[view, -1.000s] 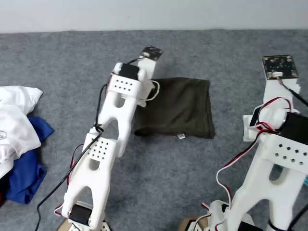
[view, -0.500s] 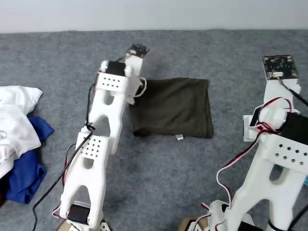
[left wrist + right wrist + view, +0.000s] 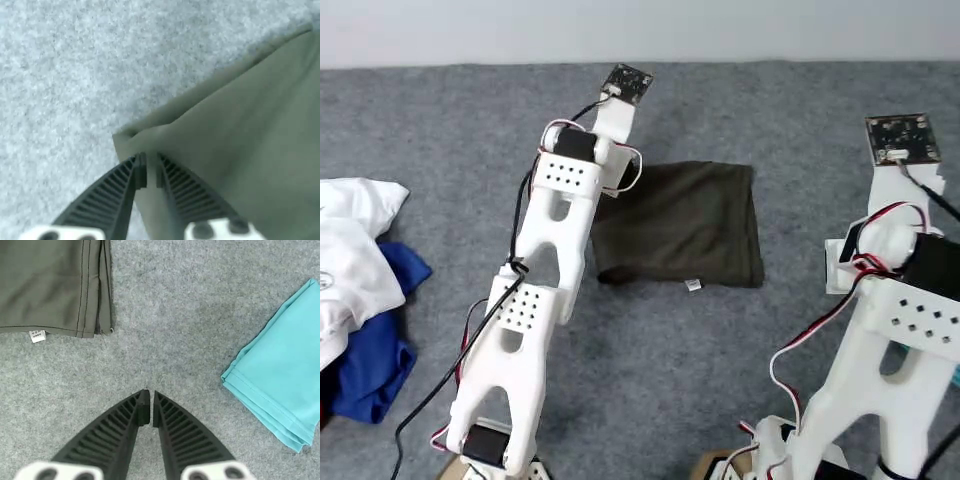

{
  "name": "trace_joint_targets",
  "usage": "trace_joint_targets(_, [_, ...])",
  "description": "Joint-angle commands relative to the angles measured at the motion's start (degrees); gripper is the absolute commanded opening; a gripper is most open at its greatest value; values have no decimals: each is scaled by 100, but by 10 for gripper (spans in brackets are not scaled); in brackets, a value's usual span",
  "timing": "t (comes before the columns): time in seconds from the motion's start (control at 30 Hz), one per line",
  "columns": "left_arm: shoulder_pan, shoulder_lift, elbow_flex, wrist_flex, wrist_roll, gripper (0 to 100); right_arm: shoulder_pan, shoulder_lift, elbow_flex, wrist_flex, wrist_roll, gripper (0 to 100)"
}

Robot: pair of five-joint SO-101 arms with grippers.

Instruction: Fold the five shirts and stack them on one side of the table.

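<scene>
Left claw (image 3: 151, 172) closed above olive shirt (image 3: 240, 135) corner; right claw (image 3: 150, 407) closed.

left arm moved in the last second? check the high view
Yes. Against the dark green shirt, which stayed put, the left arm swung toward the white and blue shirts, then back, ending farther out at the dark shirt's far corner.
</scene>
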Motion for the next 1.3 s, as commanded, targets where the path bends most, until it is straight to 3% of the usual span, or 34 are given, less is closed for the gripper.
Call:
trace_joint_targets(0.0, [9, 70, -189, -334, -26, 48, 57, -198, -53, -31, 53, 25])
trace_joint_targets(0.27, [-431, 229, -198, -281, -35, 48, 57, -198, -53, -31, 53, 25])
trace_joint_targets(0.67, [-888, 211, -620, 598, -492, 44, 57, -198, -53, -31, 53, 25])
trace_joint_targets(0.9, [-352, 167, -2334, 1670, -484, 47, 57, -198, -53, -40, 53, 25])
trace_joint_targets(1.27, [721, -862, -92, 1688, 62, 43, 66, -198, -44, -40, 53, 25])
